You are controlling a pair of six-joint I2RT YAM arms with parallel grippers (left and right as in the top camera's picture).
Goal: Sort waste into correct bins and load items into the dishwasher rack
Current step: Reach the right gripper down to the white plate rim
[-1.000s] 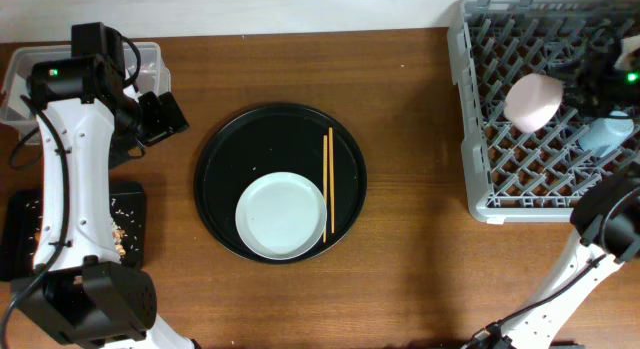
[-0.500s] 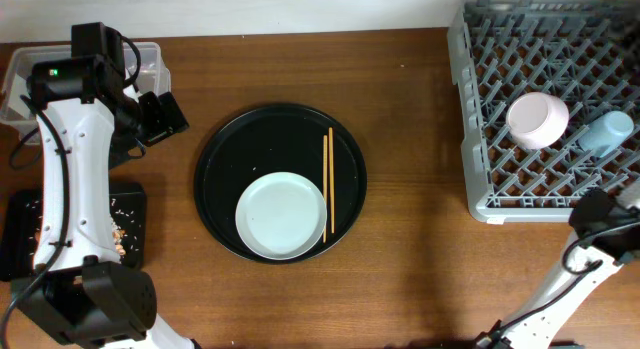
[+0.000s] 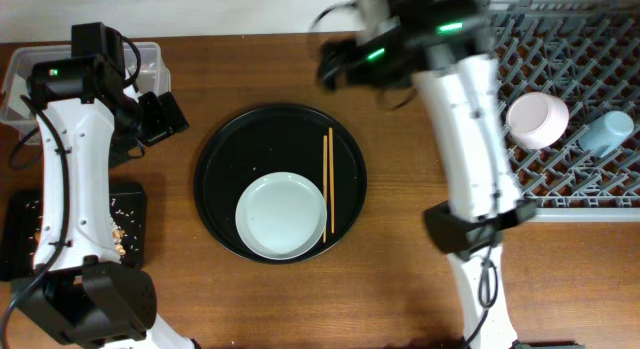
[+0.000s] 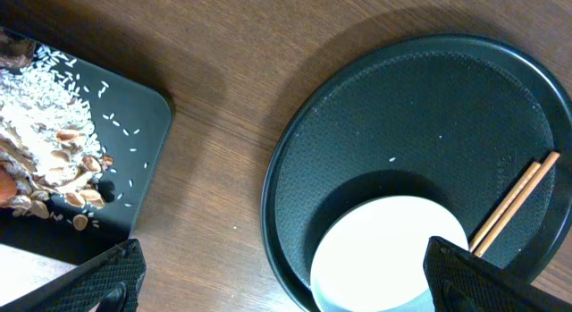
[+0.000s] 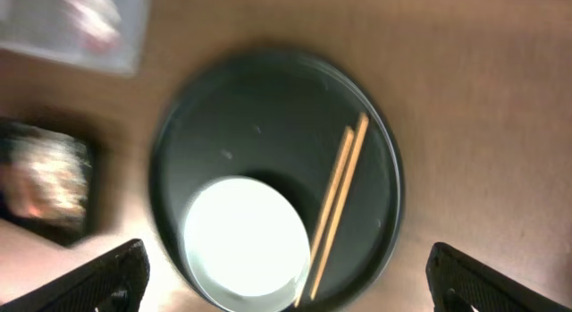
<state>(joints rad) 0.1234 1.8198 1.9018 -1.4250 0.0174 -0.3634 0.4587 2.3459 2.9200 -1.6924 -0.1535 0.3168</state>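
A large square grey plastic grid rack [image 3: 560,184] at the right edge of the brown wooden worktop [image 3: 395,284] holds two pieces of crockery. A small white-pinkish bowl [image 3: 537,120] lies tipped among the pegs, and a small light-blue cup [image 3: 606,134] lies just beside it on the right.

At centre, a large round black tray [image 3: 225,159] carries a round white plate [image 3: 281,216], bare of food, in its near half. A pair of thin wooden chopsticks [image 3: 329,184] lies side by side along the plate's right rim.

On the left, a flat black rectangular tray [image 4: 134,147] is heaped with beige rice-like food scraps [image 4: 49,156], with stray grains scattered toward its corner. Behind it, a clear rectangular plastic box [image 5: 76,21] holds pale and reddish shapes too blurred to name.

The left end effector [image 3: 160,115] hangs between the clear box and the round tray, its fingers spread wide with nothing between them. The right end effector [image 3: 333,63], blurred, is above the far rim of the round tray, with its arm reaching across the rack's left side. Its fingers are likewise wide apart and empty.
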